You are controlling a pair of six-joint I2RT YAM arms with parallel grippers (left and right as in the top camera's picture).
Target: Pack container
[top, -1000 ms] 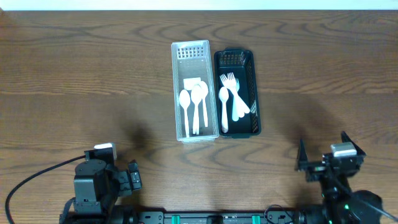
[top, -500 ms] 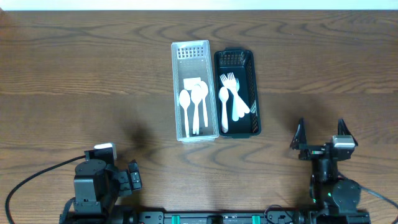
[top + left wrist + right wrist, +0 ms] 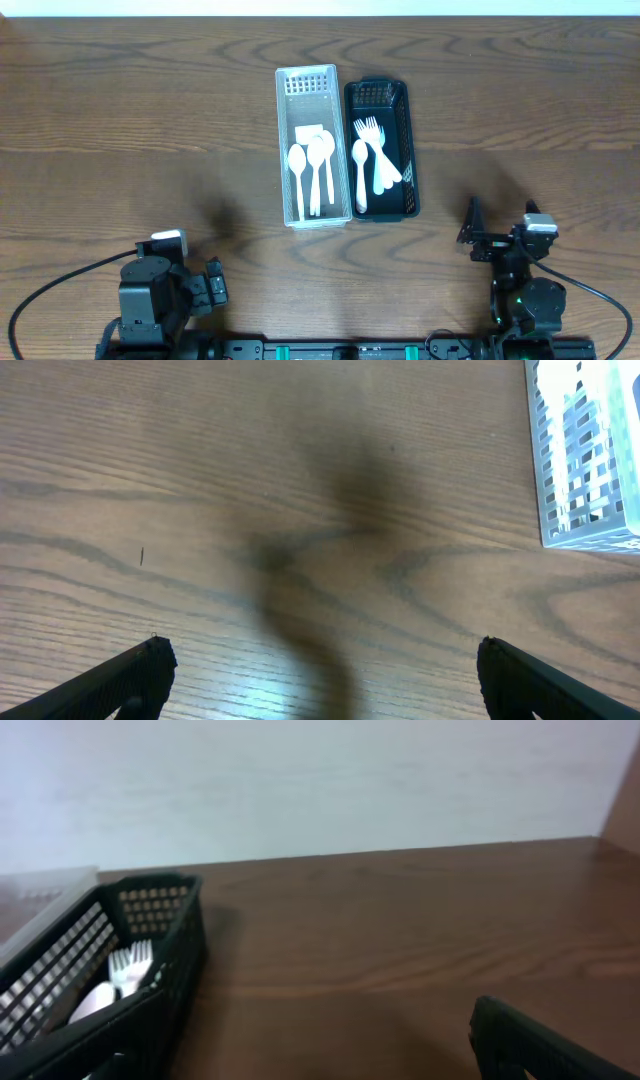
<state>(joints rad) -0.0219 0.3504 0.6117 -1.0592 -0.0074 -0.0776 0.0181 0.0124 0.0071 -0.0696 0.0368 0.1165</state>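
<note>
Left fingers and right fingers wide, empty, by table front edge; cutlery fills white basket, black basket; we judge packing done.

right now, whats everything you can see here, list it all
table: one, brown wood, under everything
white basket: one, white, table centre
black basket: one, black, right beside the white basket
spoons: about three, white, in the white basket
forks and spoons: several, white, in the black basket, exact count unclear
cable: one, black, near edge by the left arm
left gripper: one, black, open, near left
right gripper: one, black, open, near right
</note>
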